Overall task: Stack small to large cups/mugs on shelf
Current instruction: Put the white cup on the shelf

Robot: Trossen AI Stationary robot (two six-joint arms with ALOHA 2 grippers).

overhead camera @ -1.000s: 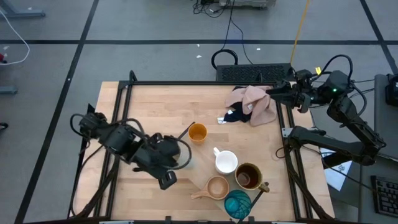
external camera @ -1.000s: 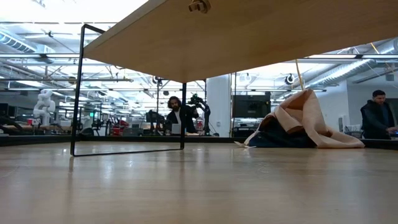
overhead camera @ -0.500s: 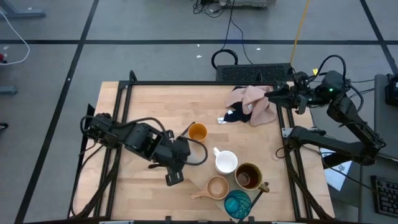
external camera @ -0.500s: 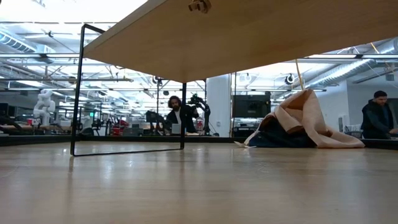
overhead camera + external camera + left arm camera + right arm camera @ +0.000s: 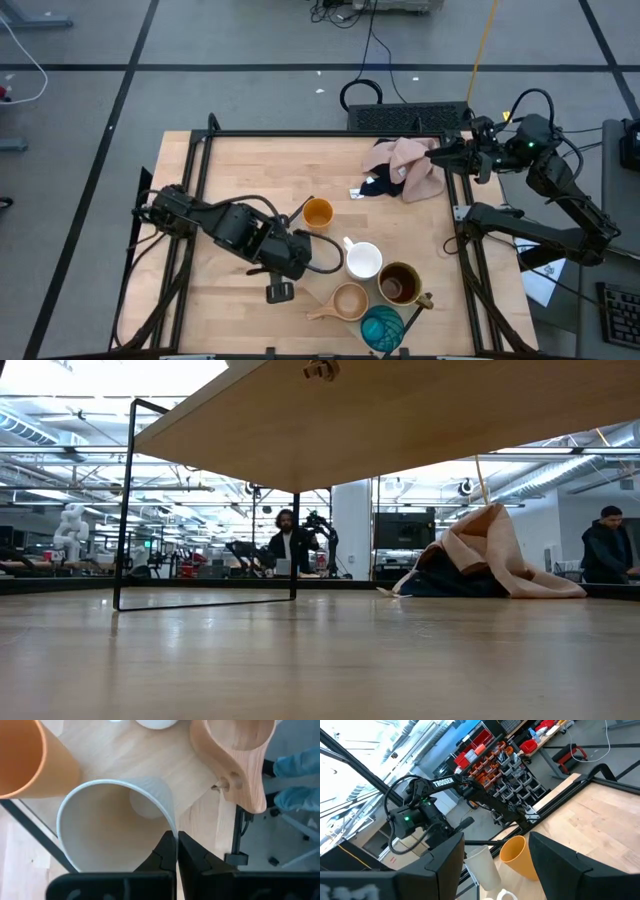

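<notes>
Wooden table [image 5: 250, 170] is carrying the cups; the left end effector [image 5: 177, 851] is pinching the beige-grey cup [image 5: 107, 830] rim beside the orange cup [image 5: 318, 212], while the right end effector [image 5: 438, 153], half-open and empty, is hovering by the pink cloth [image 5: 412, 165].

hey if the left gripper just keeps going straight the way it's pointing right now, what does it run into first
Can't tell. The left gripper, shut on the rim of the beige-grey cup, is at an unclear height, and its exact heading is unclear too, so what it would meet first stays open.
</notes>
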